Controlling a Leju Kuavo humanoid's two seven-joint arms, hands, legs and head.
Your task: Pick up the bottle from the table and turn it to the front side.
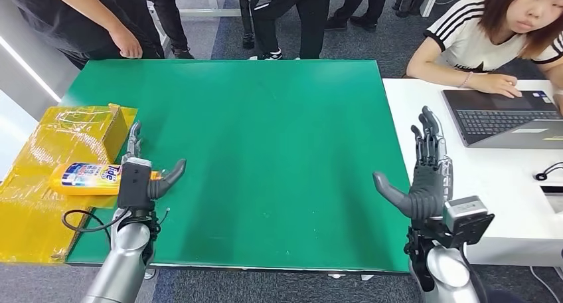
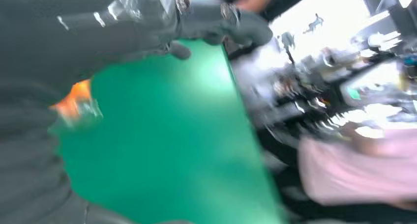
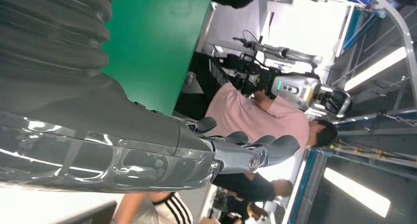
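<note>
We see the bottle (image 1: 86, 178) lying on its side on the yellow taped cardboard (image 1: 40, 183) at the desk (image 1: 265, 150) edge, label up, our left hand (image 1: 143, 177) beside it with fingers apart, holding nothing; lying so, it fits either stage. Our right hand (image 1: 425, 177) hovers, fingers spread, near the desk's right edge; between the hands lies broad green room.

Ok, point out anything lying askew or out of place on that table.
The bottle lies on its side across the yellow taped cardboard at the green table's left edge, not upright. The left robot hand is beside it.
</note>
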